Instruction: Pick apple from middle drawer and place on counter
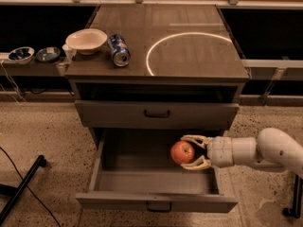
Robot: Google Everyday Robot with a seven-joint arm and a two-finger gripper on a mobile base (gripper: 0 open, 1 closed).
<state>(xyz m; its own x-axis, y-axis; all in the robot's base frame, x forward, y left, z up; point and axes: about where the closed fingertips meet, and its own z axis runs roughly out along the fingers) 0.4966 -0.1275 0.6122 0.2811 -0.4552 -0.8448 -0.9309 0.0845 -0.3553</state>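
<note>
The red-orange apple (182, 152) is held between the two pale fingers of my gripper (188, 151), which reaches in from the right on a white arm. The gripper is shut on the apple and holds it above the floor of the open middle drawer (156, 200), near the drawer's right side. The drawer is pulled out wide and shows nothing else inside. The counter (189, 56) is the dark wood-grain cabinet top with a thin white circle, above and behind the gripper.
A white bowl (86, 40) and a blue can (118, 50) lying on its side sit on the counter's left part. Two small bowls (34, 54) stand on a side shelf at the left. The shut top drawer front (156, 113) is just above the gripper. A dark stand leg (21, 186) lies on the floor at left.
</note>
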